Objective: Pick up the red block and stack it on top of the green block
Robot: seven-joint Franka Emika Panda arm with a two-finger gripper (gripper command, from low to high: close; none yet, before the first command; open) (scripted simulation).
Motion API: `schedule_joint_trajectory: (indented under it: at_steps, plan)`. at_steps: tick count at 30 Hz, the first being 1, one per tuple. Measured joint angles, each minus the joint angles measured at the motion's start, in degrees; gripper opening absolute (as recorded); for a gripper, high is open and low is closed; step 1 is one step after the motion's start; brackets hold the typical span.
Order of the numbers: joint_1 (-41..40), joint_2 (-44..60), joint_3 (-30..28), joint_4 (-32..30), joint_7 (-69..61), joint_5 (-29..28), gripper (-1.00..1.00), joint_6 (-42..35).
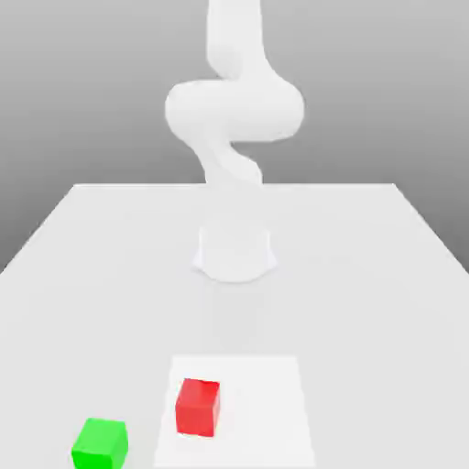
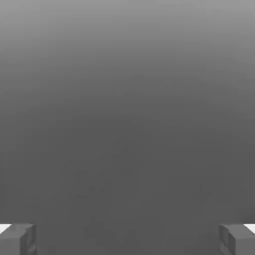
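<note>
Here's the red block (image 1: 198, 408), sitting on the white patch (image 1: 261, 412) of the worktop (image 1: 366, 302), toward the exterior view's left side of that patch, and it's well apart from the fingers! Just off the patch, near the red block on the exterior view's left, sits the green block (image 1: 100, 444), also well apart from the fingers. The two blocks are not touching; there's bare surface between them. Now to the gripper (image 2: 128, 240): in the hand view the fingers (image 2: 231, 240) are spread wide, one facing the other across a broad gap, and nothing is between them but plain grey background. And there's the white arm (image 1: 234, 110), rising from its base (image 1: 234, 252) on the worktop, behind both blocks in the exterior view.
</note>
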Motion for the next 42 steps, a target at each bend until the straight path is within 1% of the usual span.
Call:
schedule_joint_trajectory:
  at_steps: [21,23,27,28,35,40,42]
  plan:
    - [-3.3,44.0,-2.2,-15.7,1.5,0.6,0.0,21.1]
    - [-3.5,48.1,-2.1,-16.3,1.4,1.0,0.0,23.8]
    - [-4.0,56.4,-1.4,-15.4,0.8,1.8,0.0,30.6]
    - [-4.1,58.1,-1.2,-15.1,0.7,1.9,-1.0,32.0]
    - [-4.5,58.3,-0.9,-15.1,1.0,1.5,-1.0,32.2]
    - [-4.3,49.3,-1.3,-16.5,1.6,0.7,-1.0,24.5]
    - [-5.1,48.2,-2.5,-14.4,3.7,1.0,-1.0,21.4]
